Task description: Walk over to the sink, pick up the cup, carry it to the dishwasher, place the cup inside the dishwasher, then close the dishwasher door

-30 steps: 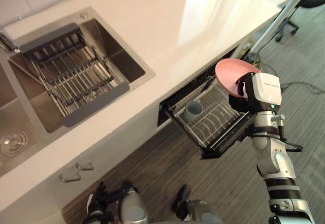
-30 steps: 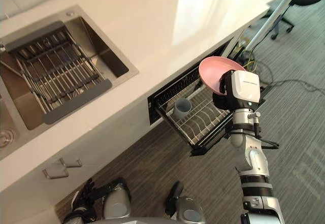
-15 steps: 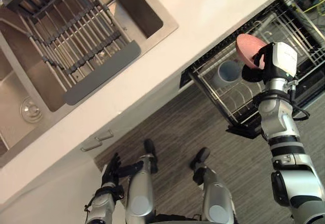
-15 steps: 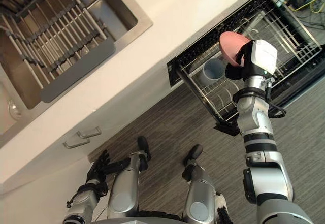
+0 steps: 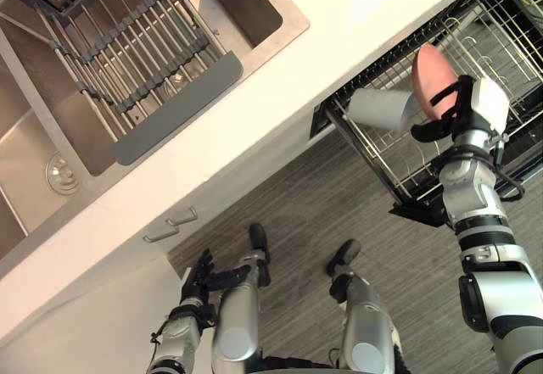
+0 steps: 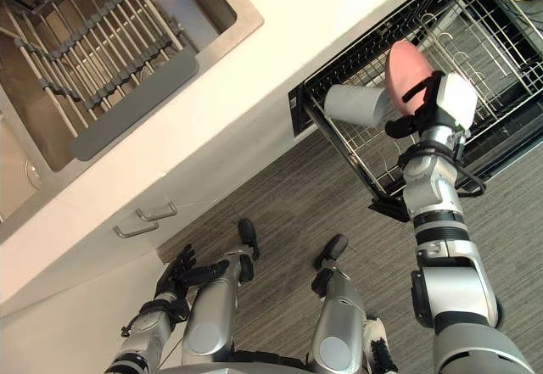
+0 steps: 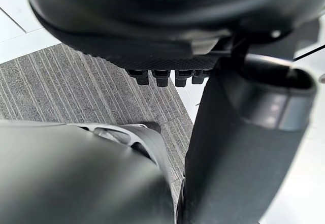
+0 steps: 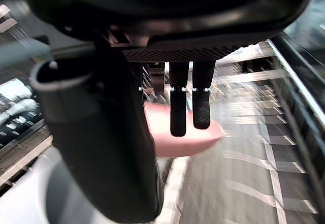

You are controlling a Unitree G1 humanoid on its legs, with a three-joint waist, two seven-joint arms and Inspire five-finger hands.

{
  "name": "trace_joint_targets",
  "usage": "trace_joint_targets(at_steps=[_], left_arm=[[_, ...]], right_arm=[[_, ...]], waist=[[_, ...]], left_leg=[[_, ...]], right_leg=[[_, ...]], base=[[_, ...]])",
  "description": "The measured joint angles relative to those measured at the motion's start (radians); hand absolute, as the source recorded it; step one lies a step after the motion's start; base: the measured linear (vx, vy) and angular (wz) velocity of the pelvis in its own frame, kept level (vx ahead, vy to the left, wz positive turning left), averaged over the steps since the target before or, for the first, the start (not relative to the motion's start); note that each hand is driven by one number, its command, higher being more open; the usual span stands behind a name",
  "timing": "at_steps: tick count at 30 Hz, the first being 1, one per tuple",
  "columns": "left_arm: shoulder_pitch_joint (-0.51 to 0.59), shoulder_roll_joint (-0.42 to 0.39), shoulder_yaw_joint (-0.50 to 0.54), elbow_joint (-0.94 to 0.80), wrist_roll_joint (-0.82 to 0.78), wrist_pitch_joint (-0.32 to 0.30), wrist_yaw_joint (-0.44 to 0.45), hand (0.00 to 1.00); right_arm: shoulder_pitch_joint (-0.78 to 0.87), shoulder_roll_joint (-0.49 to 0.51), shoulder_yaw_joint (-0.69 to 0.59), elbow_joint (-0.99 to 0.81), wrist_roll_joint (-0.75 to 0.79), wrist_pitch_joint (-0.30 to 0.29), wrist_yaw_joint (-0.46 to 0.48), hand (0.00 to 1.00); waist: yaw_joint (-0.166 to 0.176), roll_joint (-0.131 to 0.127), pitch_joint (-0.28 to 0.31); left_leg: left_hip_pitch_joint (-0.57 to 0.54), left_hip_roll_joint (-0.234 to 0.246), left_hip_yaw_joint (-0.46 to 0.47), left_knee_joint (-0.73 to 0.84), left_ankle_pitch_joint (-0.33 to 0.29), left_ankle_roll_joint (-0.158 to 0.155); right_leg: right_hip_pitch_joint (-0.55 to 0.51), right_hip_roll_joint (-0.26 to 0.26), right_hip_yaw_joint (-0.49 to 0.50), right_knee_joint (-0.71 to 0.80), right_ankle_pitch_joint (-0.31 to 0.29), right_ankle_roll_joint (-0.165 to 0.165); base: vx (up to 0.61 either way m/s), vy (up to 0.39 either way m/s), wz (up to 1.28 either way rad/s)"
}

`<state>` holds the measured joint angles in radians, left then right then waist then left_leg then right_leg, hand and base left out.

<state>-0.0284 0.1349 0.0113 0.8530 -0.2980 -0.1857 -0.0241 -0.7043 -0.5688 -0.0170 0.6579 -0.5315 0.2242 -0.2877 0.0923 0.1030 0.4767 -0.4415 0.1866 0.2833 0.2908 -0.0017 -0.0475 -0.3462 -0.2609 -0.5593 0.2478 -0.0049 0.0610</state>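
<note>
Quite a lot was hard to read from where I stood. The dishwasher rack [image 5: 399, 164] stuck out from under the white counter [image 5: 339, 26] at about two o'clock in the head views. It was cut off at the edge there, so its far end was out of sight. The sink [image 5: 287, 33], at ten o'clock, was cropped too, with a slatted drying rack [image 5: 127, 60] lying across it.

The cup [image 5: 377, 108] was in the dishwasher rack, near the front corner by the counter. It was plain and pale grey, and it seemed to lie over on its side across the wires. Its end at three o'clock was in view just left of the right hand [image 5: 460, 109]. I could not tell which end was the mouth, nor whether it touched anything there.

That hand was over the rack and gripped a pink plate [image 5: 431, 69] held on edge. In the wrist view its fingers [image 8: 179, 107] lay across the plate's face with the thumb on the other side. The hand hid the plate's lower rim.

The left hand [image 5: 201, 276] hung low at seven o'clock over the grey striped floor [image 5: 339, 213], holding nothing, fingers loosely spread.
</note>
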Motion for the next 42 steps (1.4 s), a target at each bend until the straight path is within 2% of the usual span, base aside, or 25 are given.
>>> trace_joint_targets(at_steps=[4,10,14,17,20,22,25,28,30,31,32,34,36,38,42], left_arm=[[0.001,-0.001,0.0,-0.036,0.0,0.003,0.004,1.0],[0.001,-0.001,0.001,-0.052,0.002,0.003,0.005,1.0],[0.002,-0.001,0.001,-0.05,0.004,0.002,0.011,1.0],[0.005,-0.001,0.004,-0.032,0.005,-0.008,0.022,1.0],[0.013,0.0,0.025,-0.022,0.005,-0.015,0.026,1.0],[0.018,0.0,0.032,-0.02,0.005,-0.016,0.03,1.0],[0.024,0.0,0.032,-0.019,0.005,-0.019,0.032,1.0],[0.024,0.0,0.032,-0.016,0.005,-0.024,0.034,1.0],[0.024,0.0,0.029,-0.011,0.005,-0.026,0.036,1.0],[0.02,0.0,0.025,0.001,0.004,-0.031,0.04,1.0],[0.015,0.0,0.022,0.011,0.004,-0.033,0.043,1.0],[-0.004,-0.004,0.01,0.039,0.002,-0.028,0.054,1.0],[-0.01,-0.014,-0.011,0.056,0.002,-0.025,0.06,1.0],[-0.012,-0.031,-0.02,0.058,0.002,-0.022,0.063,1.0],[-0.025,-0.053,-0.05,0.063,0.001,-0.019,0.069,1.0]], right_arm=[[0.024,0.002,-0.054,-0.05,0.042,0.005,0.014,1.0],[0.115,0.02,-0.163,-0.337,0.104,-0.029,0.02,1.0],[0.168,0.034,-0.213,-0.455,0.11,-0.033,0.019,1.0],[0.19,0.052,-0.274,-0.512,0.111,-0.033,0.011,1.0],[0.219,0.053,-0.338,-0.545,0.13,-0.03,-0.03,1.0],[0.228,0.053,-0.394,-0.544,0.171,-0.025,-0.057,1.0],[0.236,0.041,-0.492,-0.503,0.317,-0.009,-0.143,1.0],[0.22,0.001,-0.552,-0.331,0.499,-0.016,-0.206,1.0],[0.188,-0.021,-0.568,-0.174,0.66,-0.033,-0.218,1.0],[0.172,-0.032,-0.568,-0.074,0.796,-0.051,-0.209,1.0],[0.166,-0.034,-0.568,-0.038,0.848,-0.06,-0.203,0.0],[0.161,-0.034,-0.567,0.055,1.063,-0.077,-0.161,0.0],[0.155,-0.034,-0.567,0.106,1.183,-0.09,-0.127,0.0],[0.153,-0.034,-0.565,0.12,1.243,-0.103,-0.094,0.0],[0.106,-0.037,-0.53,0.126,1.349,-0.157,0.04,0.0]], waist=[[-0.004,0.001,0.0],[-0.032,0.001,0.0],[-0.044,-0.001,0.001],[-0.065,-0.004,0.001],[-0.073,-0.02,0.0],[-0.079,-0.033,0.001],[-0.093,-0.041,-0.001],[-0.106,-0.042,-0.002],[-0.109,-0.042,-0.002],[-0.11,-0.041,-0.003],[-0.11,-0.04,-0.003],[-0.109,-0.033,0.0],[-0.108,-0.016,0.0],[-0.105,0.003,0.0],[-0.092,0.052,0.003]], left_leg=[[0.013,0.0,0.003,-0.002,0.002,0.0],[0.052,0.001,0.015,-0.003,0.001,0.0],[0.073,0.006,0.028,-0.007,0.0,-0.002],[0.089,0.01,0.033,-0.009,-0.001,-0.003],[0.103,0.018,0.049,-0.012,-0.004,-0.007],[0.11,0.022,0.06,-0.012,-0.006,-0.011],[0.114,0.023,0.066,-0.012,-0.007,-0.012],[0.114,0.023,0.068,-0.011,-0.008,-0.012],[0.111,0.024,0.075,-0.01,-0.008,-0.013],[0.097,0.024,0.08,-0.008,-0.008,-0.012],[0.09,0.023,0.081,-0.007,-0.008,-0.012],[0.064,0.018,0.081,-0.004,-0.004,-0.008],[0.056,0.006,0.08,-0.005,-0.001,-0.003],[0.05,-0.006,0.079,-0.009,0.002,0.002],[0.033,-0.045,0.073,-0.035,0.02,0.022]], right_leg=[[0.005,-0.001,0.009,0.008,0.0,0.0],[0.03,0.001,0.041,0.012,0.0,0.0],[0.037,0.005,0.059,0.013,0.0,0.0],[0.048,0.01,0.065,0.012,0.001,0.0],[0.051,0.018,0.082,0.007,0.002,0.0],[0.051,0.023,0.094,0.004,0.003,-0.001],[0.051,0.026,0.102,-0.003,0.008,-0.002],[0.05,0.026,0.105,-0.002,0.008,-0.002],[0.038,0.025,0.115,0.003,0.008,-0.002],[0.016,0.023,0.123,0.014,0.008,-0.002],[0.005,0.022,0.127,0.017,0.008,-0.002],[-0.031,0.014,0.135,0.034,0.008,-0.003],[-0.043,0.0,0.137,0.047,0.008,-0.003],[-0.055,-0.012,0.139,0.056,0.007,-0.003],[-0.095,-0.054,0.143,0.093,0.003,0.003]], base=[[0.0,0.0,0.0],[-0.02,0.009,-0.04],[-0.04,0.004,-0.12],[-0.01,0.005,-0.06],[0.01,0.005,-0.15],[0.01,0.009,-0.14],[0.02,0.025,-0.08],[0.0,0.007,-0.02],[-0.03,0.02,-0.12],[-0.03,0.011,-0.14],[-0.02,0.009,-0.13],[-0.01,0.006,-0.03],[0.0,0.038,0.05],[0.0,0.043,0.08],[-0.03,0.046,0.14]])
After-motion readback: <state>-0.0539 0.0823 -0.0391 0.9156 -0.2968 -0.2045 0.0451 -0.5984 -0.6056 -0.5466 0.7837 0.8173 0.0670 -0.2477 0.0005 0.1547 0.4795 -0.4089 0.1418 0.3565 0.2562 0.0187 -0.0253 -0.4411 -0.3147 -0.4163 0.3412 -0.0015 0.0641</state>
